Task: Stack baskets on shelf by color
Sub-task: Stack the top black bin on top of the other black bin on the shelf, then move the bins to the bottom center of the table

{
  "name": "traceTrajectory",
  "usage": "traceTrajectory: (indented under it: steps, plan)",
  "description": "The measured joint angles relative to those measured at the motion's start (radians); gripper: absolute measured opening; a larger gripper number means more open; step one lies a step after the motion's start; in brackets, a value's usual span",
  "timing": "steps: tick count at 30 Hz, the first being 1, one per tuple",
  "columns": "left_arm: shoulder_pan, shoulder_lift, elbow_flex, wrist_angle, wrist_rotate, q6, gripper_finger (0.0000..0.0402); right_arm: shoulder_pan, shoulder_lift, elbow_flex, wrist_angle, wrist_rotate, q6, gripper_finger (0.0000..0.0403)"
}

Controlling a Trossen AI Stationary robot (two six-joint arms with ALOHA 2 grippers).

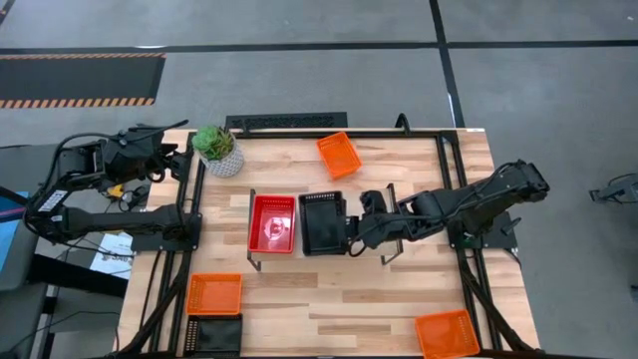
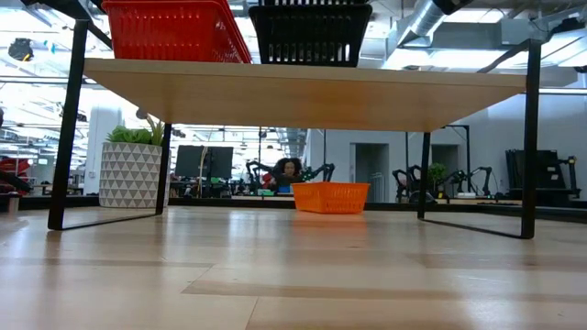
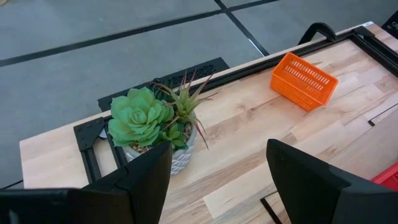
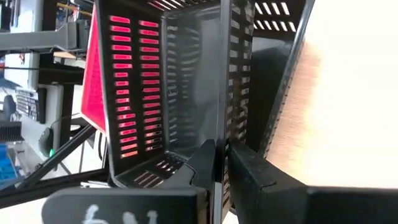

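A light-wood shelf [image 1: 371, 202] [image 2: 303, 92] stands mid-table. On its board rest a red basket [image 1: 272, 222] [image 2: 170, 27] at the left and a black basket [image 1: 323, 222] [image 2: 312, 32] in the middle. My right gripper [image 1: 350, 233] [image 4: 222, 149] is shut on a second black basket's right wall. Orange baskets lie on the table at the far side [image 1: 338, 155] [image 3: 303, 79], near left [image 1: 214, 293] and near right [image 1: 447, 333]. Another black basket [image 1: 214, 331] lies at the near-left edge. My left gripper [image 3: 217, 180] is open, off the table's far-left corner. My right gripper holds this second black basket by its right-hand wall [image 4: 231, 93], at the rim. The wall is pinched between the two fingers [image 4: 202, 163], one inside the basket and one outside. The fingers come from the table's right. The basket is above or partly in the black basket on the shelf board.
A white patterned pot with a green plant [image 1: 219, 150] [image 3: 155, 124] [image 2: 128, 170] stands at the far-left corner, close to my left gripper. The shelf's right third lies under my right arm. Bare tabletop shows in front of the shelf [image 1: 329, 299].
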Motion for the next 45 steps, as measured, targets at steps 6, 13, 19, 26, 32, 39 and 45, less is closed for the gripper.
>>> traceTrajectory:
  steps: [6,13,19,26,32,39,45]
  plan:
    - [0.000,0.000,0.000,0.000,0.000,0.000,0.0249,-0.006,0.000,0.000,0.026,-0.006,-0.042,0.0062]
    - [0.000,0.000,0.000,0.000,0.000,-0.002,0.0249,-0.006,0.000,0.000,0.025,-0.007,-0.044,0.0062]
    - [0.000,0.000,0.000,0.000,0.000,-0.003,0.0249,-0.006,0.000,0.000,0.021,-0.007,-0.042,0.0066]
    - [0.000,0.000,0.000,0.000,0.000,-0.003,0.0249,-0.006,-0.007,0.000,0.010,-0.009,-0.041,0.0116]
    - [0.000,0.000,0.000,0.000,0.000,-0.003,0.0249,-0.020,-0.007,0.000,0.010,-0.051,-0.038,0.0173]
    - [0.000,0.000,0.000,0.000,0.000,-0.003,0.0249,-0.036,-0.034,0.007,-0.054,-0.076,-0.041,0.0195]
    - [0.000,0.000,0.000,0.000,0.019,-0.004,0.0249,-0.046,-0.037,0.073,-0.195,-0.111,-0.055,0.0188]
